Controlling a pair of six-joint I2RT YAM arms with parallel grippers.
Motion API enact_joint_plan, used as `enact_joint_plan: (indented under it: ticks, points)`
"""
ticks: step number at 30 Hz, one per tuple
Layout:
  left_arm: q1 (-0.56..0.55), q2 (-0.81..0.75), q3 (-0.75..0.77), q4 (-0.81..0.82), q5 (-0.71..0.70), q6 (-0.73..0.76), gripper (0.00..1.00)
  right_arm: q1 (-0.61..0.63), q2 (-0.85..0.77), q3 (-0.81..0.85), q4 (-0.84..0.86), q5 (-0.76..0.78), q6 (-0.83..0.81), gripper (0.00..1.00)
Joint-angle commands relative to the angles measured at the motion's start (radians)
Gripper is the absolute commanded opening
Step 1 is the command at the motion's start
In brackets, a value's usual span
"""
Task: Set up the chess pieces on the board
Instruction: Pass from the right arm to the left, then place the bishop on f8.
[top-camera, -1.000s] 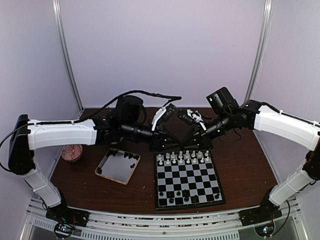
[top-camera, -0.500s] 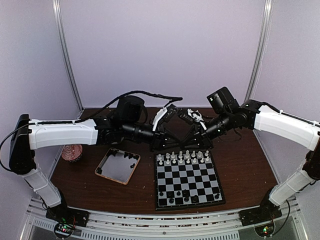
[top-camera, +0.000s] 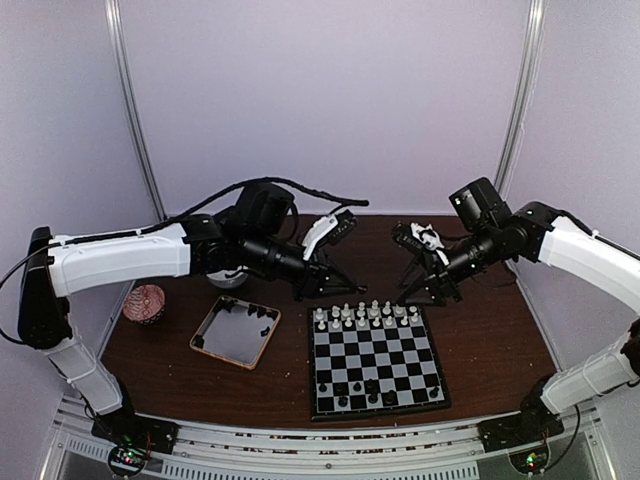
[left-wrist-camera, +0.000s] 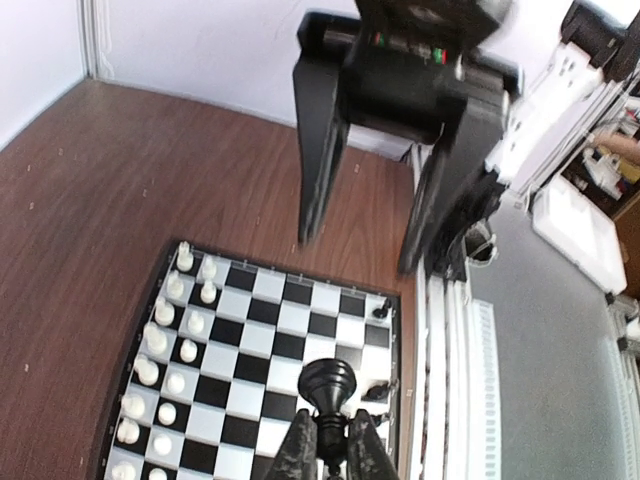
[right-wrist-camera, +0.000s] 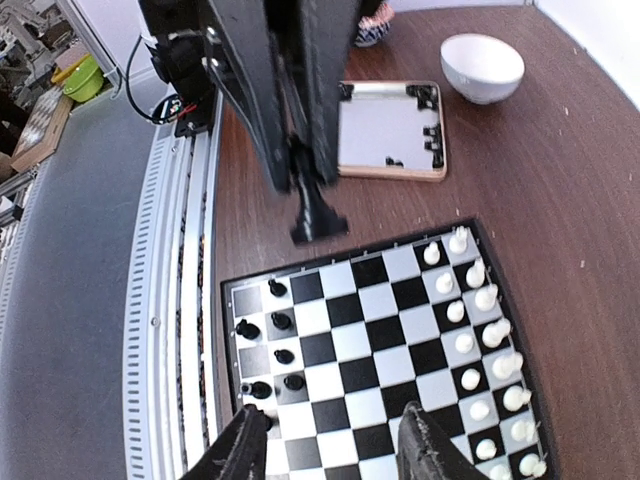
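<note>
Black and light-grey squares made up the flat chessboard (top-camera: 372, 350), which lay on the brown tabletop (top-camera: 485, 330) in front of the two arms. Little white chess pieces (top-camera: 366, 315) stood in two rows along its far side. A few little black chess pieces (top-camera: 358, 388) stood near its close edge. The left claw (left-wrist-camera: 328, 438) was pinched tight on one glossy black chess piece (left-wrist-camera: 328, 382) with a round top and held it up in the air near the board's far edge. The right claw (right-wrist-camera: 333, 435) was wide open with nothing in it, up in the air and apart from the left claw. A shallow square tray with a wooden rim (top-camera: 232, 338) lay left of the board with some black pieces in it.
</note>
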Motion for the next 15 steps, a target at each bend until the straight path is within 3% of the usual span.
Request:
enact_joint_plan:
  ticks: [1,8,12,15]
  points:
    - [-0.021,-0.035,0.066,-0.263,-0.068,0.126,0.06,-0.076,-0.035,-0.101,-0.141,0.032,-0.133,0.49]
    - [-0.137,0.039,0.211,-0.556,-0.212,0.26,0.06,-0.203,-0.102,-0.217,-0.017,0.089,-0.031,0.49]
    - [-0.247,0.186,0.38,-0.777,-0.31,0.348,0.06,-0.24,-0.096,-0.229,0.043,0.145,0.02,0.49]
    - [-0.314,0.277,0.466,-0.844,-0.37,0.367,0.05,-0.255,-0.088,-0.226,0.052,0.159,0.031,0.49]
